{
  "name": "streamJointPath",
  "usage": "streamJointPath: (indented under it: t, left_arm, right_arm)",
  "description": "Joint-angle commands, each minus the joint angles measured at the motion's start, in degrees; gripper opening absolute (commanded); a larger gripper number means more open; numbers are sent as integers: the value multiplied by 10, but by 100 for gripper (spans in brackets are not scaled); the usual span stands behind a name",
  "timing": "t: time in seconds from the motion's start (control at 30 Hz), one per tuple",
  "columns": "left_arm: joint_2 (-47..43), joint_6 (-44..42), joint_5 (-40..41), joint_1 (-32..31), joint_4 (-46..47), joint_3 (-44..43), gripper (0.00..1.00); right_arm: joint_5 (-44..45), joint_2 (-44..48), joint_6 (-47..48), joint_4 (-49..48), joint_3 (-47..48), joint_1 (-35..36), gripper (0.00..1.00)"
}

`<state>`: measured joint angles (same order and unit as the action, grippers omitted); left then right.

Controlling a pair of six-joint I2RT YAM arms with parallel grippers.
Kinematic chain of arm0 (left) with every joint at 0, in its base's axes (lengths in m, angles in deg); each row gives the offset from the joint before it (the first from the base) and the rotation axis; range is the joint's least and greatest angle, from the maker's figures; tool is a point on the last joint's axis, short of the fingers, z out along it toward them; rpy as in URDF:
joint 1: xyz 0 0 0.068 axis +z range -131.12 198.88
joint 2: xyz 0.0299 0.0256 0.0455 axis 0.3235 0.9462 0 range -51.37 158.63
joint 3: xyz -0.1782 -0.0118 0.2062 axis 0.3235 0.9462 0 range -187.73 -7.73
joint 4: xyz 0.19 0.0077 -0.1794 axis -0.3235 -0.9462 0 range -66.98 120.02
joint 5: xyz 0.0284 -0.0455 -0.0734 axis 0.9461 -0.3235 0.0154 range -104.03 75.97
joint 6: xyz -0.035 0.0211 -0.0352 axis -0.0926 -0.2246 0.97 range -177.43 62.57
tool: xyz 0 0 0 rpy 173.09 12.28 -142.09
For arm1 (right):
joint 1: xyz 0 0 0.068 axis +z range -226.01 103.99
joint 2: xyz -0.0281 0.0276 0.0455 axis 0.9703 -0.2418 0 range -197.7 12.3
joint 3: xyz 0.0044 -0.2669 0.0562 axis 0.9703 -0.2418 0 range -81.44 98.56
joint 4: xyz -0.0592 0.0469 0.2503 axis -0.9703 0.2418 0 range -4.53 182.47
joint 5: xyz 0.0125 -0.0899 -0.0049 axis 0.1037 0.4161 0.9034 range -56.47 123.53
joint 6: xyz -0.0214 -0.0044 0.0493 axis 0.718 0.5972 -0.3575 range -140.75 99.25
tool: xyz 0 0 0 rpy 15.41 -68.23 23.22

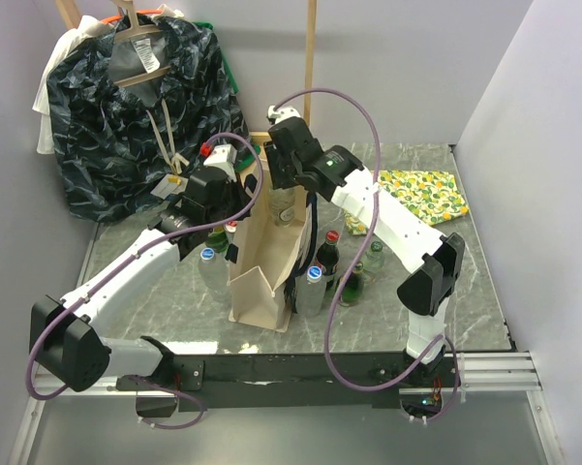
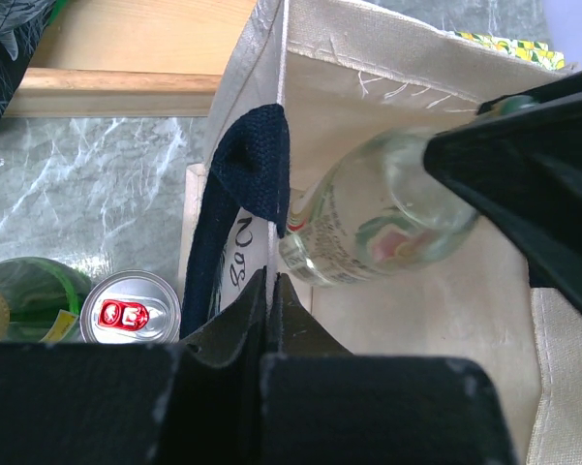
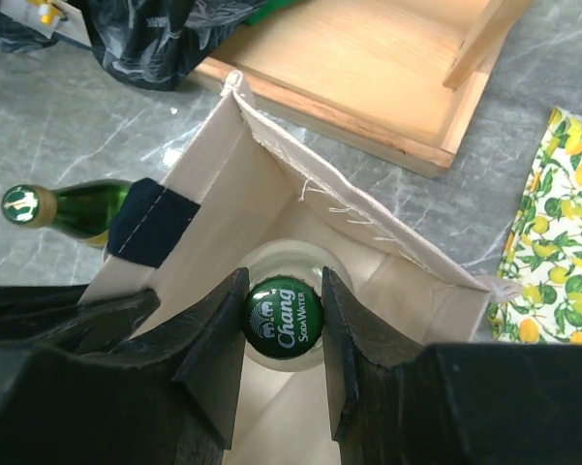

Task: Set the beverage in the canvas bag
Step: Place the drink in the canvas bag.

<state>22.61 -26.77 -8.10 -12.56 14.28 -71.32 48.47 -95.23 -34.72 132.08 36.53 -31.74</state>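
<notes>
So the right gripper is clamped partway open round the neck of the soda water bottle - it's hanging inside the canvas bag. The left gripper - pinched tight on the bag's rim.

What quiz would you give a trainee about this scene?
1. True or false: the right gripper grips a clear bottle at its capped top.
2. Which one pinches the canvas bag at its edge? A the left gripper; B the right gripper.
3. Fill in: the bottle's cap is coloured ___.
Key: 1 true; 2 A; 3 green.
</notes>
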Motion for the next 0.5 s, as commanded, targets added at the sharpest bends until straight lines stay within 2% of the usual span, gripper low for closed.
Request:
streamJointPath:
  t: [0.0, 0.47]
  left_arm:
    - [-18, -8, 9, 0, 2, 1, 1]
    - [-10, -10, 5, 0, -5, -2, 1]
  right_arm:
    - [34, 36, -23, -130, -5, 0, 0]
    - [99, 29, -56, -272, -123, 5, 0]
